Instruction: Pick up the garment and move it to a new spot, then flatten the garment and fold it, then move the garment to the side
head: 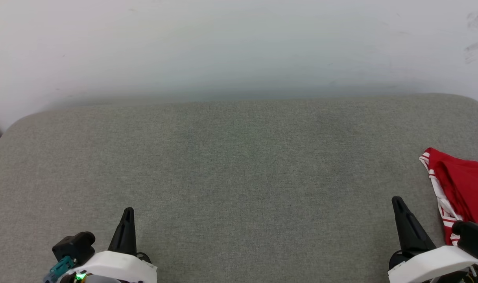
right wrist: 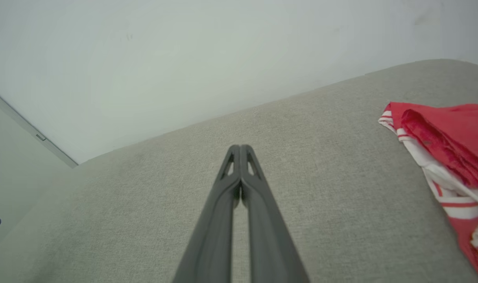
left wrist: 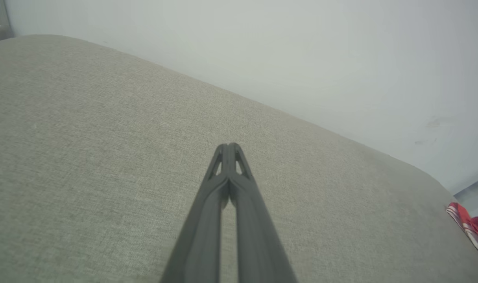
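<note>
left gripper [left wrist: 229, 146] closed — holding nothing | right gripper [right wrist: 240, 147] likewise | garment [head: 465, 184] lies apart

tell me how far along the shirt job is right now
Done: hard to say. The garment lies folded over at the right edge of the grey cushion, not spread flat, so this could be before the pickup or after the final move aside. In hand: nothing; the left pincer and right pincer are shut and empty, off the cloth. Left: if this is the start, everything: pickup, flatten, fold, set aside.
</note>
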{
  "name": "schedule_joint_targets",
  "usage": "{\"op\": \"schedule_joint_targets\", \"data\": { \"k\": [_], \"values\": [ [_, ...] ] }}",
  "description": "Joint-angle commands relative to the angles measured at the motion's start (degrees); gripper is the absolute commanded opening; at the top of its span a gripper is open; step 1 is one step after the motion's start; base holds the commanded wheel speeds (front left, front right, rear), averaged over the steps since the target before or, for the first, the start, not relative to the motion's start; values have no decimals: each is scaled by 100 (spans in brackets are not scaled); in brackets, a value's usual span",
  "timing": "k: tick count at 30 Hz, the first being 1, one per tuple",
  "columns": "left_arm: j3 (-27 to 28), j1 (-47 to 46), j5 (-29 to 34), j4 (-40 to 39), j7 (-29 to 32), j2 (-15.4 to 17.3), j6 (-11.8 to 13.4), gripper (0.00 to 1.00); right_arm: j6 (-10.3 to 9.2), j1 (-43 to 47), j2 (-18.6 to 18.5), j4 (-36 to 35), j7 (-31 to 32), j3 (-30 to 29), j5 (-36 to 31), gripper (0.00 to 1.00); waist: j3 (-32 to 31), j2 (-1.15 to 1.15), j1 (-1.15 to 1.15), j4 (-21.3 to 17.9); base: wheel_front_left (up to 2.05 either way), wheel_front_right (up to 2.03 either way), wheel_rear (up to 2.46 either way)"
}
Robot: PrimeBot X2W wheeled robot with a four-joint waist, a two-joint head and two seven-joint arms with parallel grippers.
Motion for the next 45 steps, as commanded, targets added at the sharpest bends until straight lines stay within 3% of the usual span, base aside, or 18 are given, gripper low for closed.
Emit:
{"op": "schedule_joint_targets", "data": {
  "k": [1,23,45],
  "values": [
    [71,-192,-248,-76,50,9,-48,0,1,-200,-55,-14,1,-16,302,0,-1,0,0,1,0,0,0],
    [331,-316,-2006,-41,525,-109,-211,0,0,-467,-84,418,108,-78,2311,0,-13,0,0,18,0,0,0],
    [538,-412,-3346,-9,889,-203,-345,0,0,-675,-82,755,214,-154,3820,0,-24,0,0,34,0,0,0]
  ]
}}
